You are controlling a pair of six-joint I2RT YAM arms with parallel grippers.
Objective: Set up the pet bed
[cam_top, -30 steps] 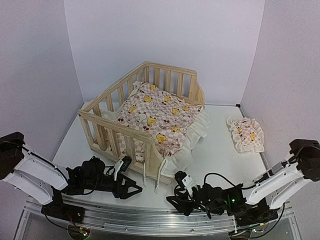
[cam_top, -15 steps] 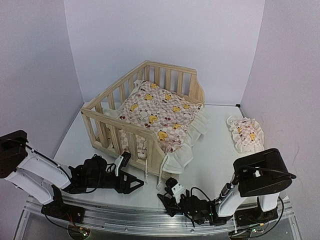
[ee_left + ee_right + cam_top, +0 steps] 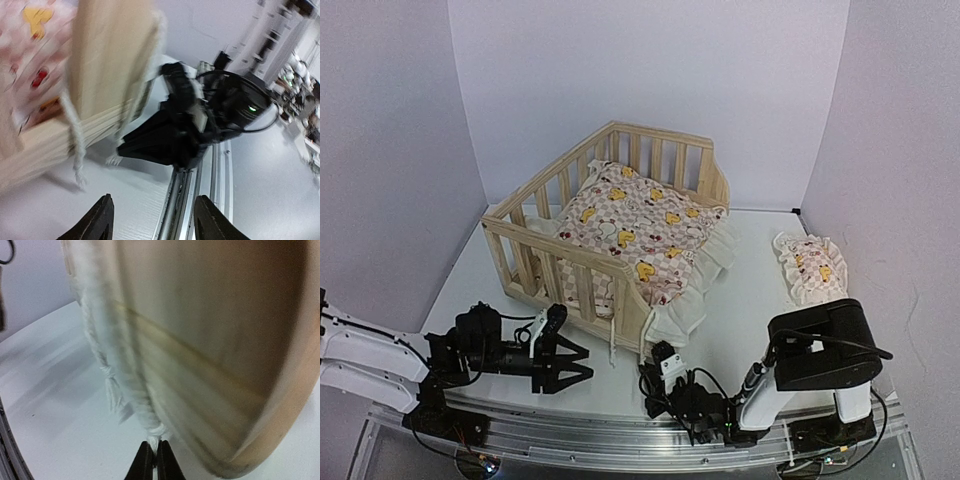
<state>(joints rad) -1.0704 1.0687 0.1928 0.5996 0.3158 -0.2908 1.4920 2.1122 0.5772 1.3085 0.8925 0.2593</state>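
The pet bed [image 3: 556, 252], a light-wood slatted frame, stands at the table's middle left, with a pink duck-print cushion [image 3: 640, 225] lying in it. White tie cords [image 3: 613, 345] hang from the cushion at the bed's near corner. My right gripper [image 3: 648, 374] is low at that corner. In the right wrist view it [image 3: 154, 452] is shut on the tip of one cord [image 3: 150, 420], beside the wooden post [image 3: 210, 340]. My left gripper [image 3: 575, 362] is open just left of the cords. In the left wrist view it [image 3: 152, 210] holds nothing, with the post [image 3: 107, 55] ahead.
A small matching pillow [image 3: 811, 266] lies on the table at the right. The cushion's white frill [image 3: 705, 275] spills over the bed's open right side. The metal base rail [image 3: 620, 440] runs along the near edge. The right arm's black gripper [image 3: 165, 140] shows in the middle of the left wrist view.
The right arm has folded in toward the bed's near corner and its jaws have closed on a cord tip. The left arm has risen a little, its jaws slightly narrower.
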